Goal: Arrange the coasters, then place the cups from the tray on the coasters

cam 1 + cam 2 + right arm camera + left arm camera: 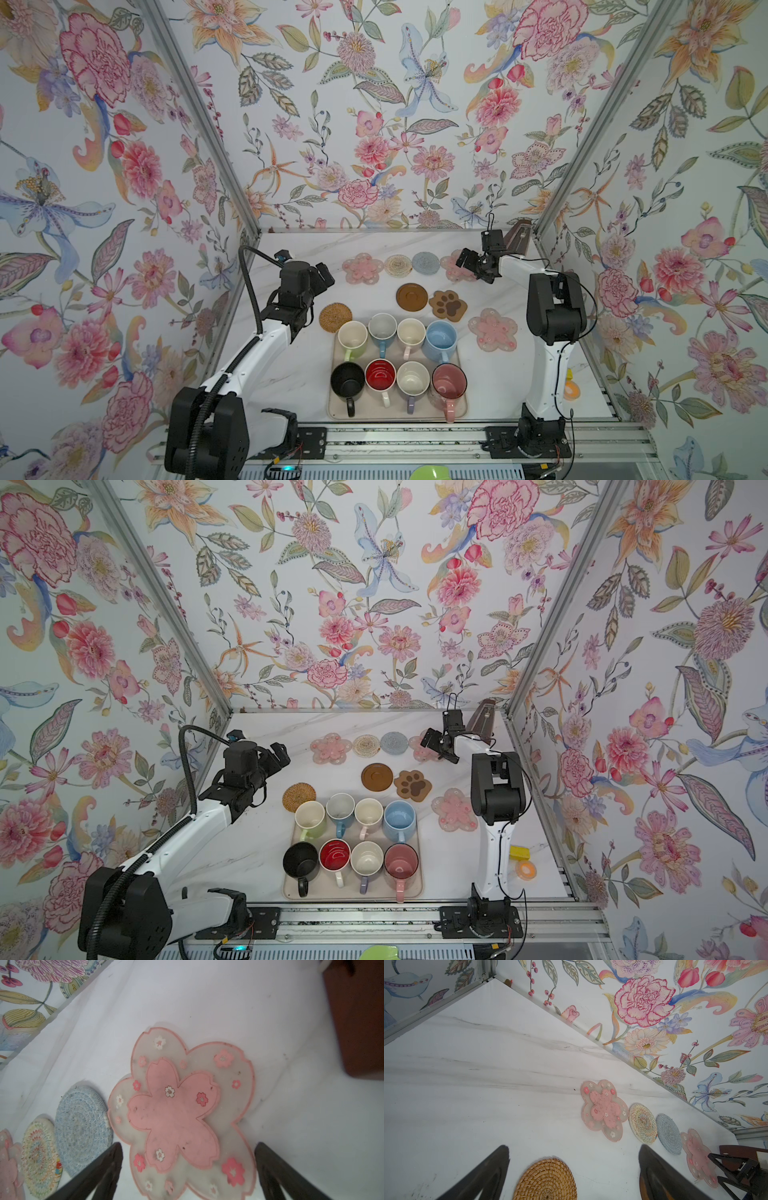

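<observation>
Two empty grippers are hovering with jaws spread wide: your right gripper [463, 259] over one of three pink flower coasters [176, 1113], your left gripper [328, 275] near the lone rattan coaster [335, 317], while all eight cups [352, 337] are sitting in the single tray [332, 410].

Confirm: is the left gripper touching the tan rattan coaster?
Apart. In the left wrist view, the open left gripper straddles the tan rattan coaster, and bare table shows between it and both fingers.

Glossy ceramic cups [380, 374], woven rattan coaster [335, 317], translucent rubbery flower coaster [176, 1113], smooth marble-look tabletop [488, 1084], matt tray [365, 410]
</observation>
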You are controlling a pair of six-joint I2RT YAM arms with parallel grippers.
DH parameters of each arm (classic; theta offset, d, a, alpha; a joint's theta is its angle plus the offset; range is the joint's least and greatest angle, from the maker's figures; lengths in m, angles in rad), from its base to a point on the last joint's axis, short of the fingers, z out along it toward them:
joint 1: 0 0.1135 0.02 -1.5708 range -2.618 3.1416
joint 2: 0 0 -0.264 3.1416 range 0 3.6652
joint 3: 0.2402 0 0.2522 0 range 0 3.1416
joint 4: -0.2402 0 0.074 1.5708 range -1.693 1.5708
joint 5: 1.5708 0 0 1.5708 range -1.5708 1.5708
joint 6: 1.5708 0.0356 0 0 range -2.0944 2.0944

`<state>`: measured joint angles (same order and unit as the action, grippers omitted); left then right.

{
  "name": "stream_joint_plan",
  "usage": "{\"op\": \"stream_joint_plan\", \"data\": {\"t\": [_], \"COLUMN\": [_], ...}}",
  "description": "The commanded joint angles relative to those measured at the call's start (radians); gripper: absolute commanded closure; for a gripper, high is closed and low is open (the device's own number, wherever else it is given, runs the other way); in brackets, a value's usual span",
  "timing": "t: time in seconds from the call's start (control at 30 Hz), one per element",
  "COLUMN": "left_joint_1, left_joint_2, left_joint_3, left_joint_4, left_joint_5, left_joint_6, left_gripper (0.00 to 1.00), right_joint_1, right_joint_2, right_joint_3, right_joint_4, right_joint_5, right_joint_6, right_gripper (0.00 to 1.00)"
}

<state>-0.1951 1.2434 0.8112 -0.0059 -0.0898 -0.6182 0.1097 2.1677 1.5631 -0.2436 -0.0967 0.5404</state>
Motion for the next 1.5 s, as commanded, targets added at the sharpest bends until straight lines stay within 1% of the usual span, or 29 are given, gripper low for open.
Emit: {"op": "stream_joint_plan", "data": {"t": [0.0, 0.17, 0.37, 0.57, 0.97, 1.47], "left_joint_1": [0.013, 0.013, 0.017, 0.021, 0.023, 0.028], "left_joint_2": [-0.009, -0.002, -0.005, -0.005, -0.028, -0.035], "left_joint_3": [0.008, 0.009, 0.009, 0.010, -0.003, -0.003], "left_joint_4": [-0.012, -0.008, -0.005, -0.013, -0.022, -0.026], "left_joint_5": [0.001, -0.004, -0.013, -0.019, -0.027, -0.031], "left_joint_6": [-0.005, -0.003, 0.008, 0.015, 0.012, 0.012], "left_gripper": [0.01, 0.01, 0.01, 0.01, 0.01, 0.01], "right_joint_1": [-0.010, -0.012, 0.019, 0.069, 0.108, 0.122], "right_joint_2": [-0.040, -0.142, -0.249, -0.282, -0.184, -0.060], "right_joint_3": [-0.007, -0.111, -0.261, -0.302, -0.224, -0.100], "right_joint_4": [-0.028, -0.023, 0.007, 0.004, 0.011, 0.009], "right_joint_5": [0.024, 0.017, 0.001, -0.007, -0.038, -0.040], "right_joint_6": [0.000, -0.009, 0.014, 0.026, 0.054, 0.081], "right_gripper": [0.01, 0.01, 0.01, 0.01, 0.01, 0.01]}}
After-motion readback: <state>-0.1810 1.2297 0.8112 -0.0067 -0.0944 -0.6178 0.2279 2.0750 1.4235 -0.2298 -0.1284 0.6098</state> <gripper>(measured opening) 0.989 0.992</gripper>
